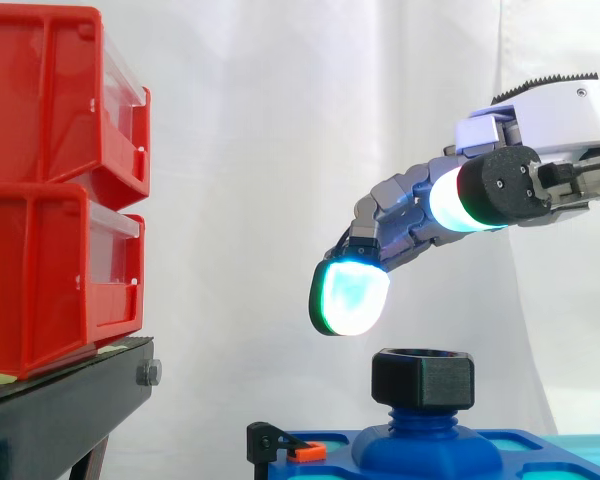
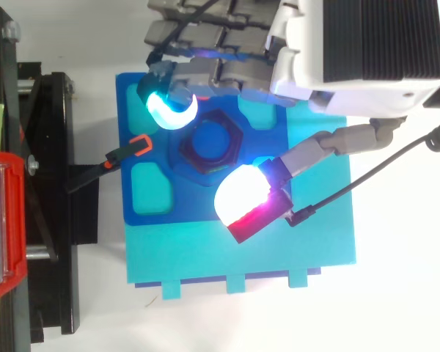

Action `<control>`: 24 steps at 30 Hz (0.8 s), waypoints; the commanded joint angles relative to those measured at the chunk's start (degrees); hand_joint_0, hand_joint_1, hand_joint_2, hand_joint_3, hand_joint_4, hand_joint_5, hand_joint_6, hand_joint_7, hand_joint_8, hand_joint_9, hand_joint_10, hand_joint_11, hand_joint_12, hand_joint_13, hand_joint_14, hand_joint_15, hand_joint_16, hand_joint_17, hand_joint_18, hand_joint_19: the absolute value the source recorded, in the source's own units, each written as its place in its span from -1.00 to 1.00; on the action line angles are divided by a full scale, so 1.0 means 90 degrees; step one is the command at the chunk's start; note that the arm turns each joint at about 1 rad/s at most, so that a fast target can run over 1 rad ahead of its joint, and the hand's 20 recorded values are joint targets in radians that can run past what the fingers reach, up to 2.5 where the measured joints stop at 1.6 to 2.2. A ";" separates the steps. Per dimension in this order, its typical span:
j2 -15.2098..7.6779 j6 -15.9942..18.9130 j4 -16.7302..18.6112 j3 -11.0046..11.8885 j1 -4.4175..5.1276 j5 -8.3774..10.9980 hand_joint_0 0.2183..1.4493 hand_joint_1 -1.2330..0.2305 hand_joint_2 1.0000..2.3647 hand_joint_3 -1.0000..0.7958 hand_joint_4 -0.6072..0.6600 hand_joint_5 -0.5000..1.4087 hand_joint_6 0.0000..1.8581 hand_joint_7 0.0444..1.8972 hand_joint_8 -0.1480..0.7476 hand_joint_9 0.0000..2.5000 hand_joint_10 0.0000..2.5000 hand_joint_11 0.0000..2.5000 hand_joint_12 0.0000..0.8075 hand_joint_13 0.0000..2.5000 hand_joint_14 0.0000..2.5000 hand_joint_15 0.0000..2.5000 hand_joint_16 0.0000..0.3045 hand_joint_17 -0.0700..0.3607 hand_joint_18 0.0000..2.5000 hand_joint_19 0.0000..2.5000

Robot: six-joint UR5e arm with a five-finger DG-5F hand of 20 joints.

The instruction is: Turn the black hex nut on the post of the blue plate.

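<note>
Over black hex nut point(image 1: 423, 378): you see hand point(image 2: 293, 59) hovering clear.
Fingers point(image 1: 350, 290): released, grasping nothing.
Nut seat: post point(image 1: 425, 420) of blue plate point(image 2: 126, 117).

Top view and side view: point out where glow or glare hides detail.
Top view: one pad of the robot hand burns out to white beside the black hex nut. Side view: a fingertip glows cyan-white, while the nut reads dark against the bright white curtain.
</note>
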 commanded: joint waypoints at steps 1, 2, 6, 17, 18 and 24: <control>-0.0006 0.0000 0.0026 -0.0002 0.0002 -0.0018 -0.68 0.44 -1.00 -0.44 0.35 -0.66 -0.46 -0.12 -0.16 -0.74 -1.00 -0.97 -0.10 -0.82 -1.00 -0.96 -0.65 -0.13 -0.86 -0.84; 0.0004 0.0000 0.0036 -0.0002 0.0002 -0.0018 -0.68 0.43 -1.00 -0.44 0.35 -0.66 -0.46 -0.12 -0.16 -0.74 -1.00 -0.97 -0.10 -0.82 -1.00 -0.96 -0.65 -0.13 -0.86 -0.84; -0.0006 0.0000 0.0046 -0.0002 0.0021 -0.0018 -0.68 0.44 -1.00 -0.44 0.35 -0.66 -0.46 -0.12 -0.17 -0.74 -1.00 -0.97 -0.10 -0.81 -1.00 -0.96 -0.65 -0.13 -0.86 -0.84; -0.0064 0.0010 0.0036 -0.0002 0.0129 -0.0008 -0.68 0.44 -1.00 -0.44 0.36 -0.66 -0.46 -0.12 -0.17 -0.73 -1.00 -0.96 -0.11 -0.81 -1.00 -0.96 -0.66 -0.13 -0.86 -0.84; -0.0074 0.0010 0.0036 -0.0002 0.0138 -0.0018 -0.68 0.44 -1.00 -0.44 0.36 -0.66 -0.46 -0.12 -0.17 -0.73 -1.00 -0.96 -0.11 -0.81 -1.00 -0.96 -0.66 -0.13 -0.86 -0.84; -0.0084 0.0010 0.0017 -0.0002 0.0129 -0.0028 -0.68 0.44 -1.00 -0.44 0.36 -0.66 -0.46 -0.11 -0.17 -0.73 -1.00 -0.96 -0.11 -0.81 -1.00 -0.96 -0.66 -0.13 -0.86 -0.84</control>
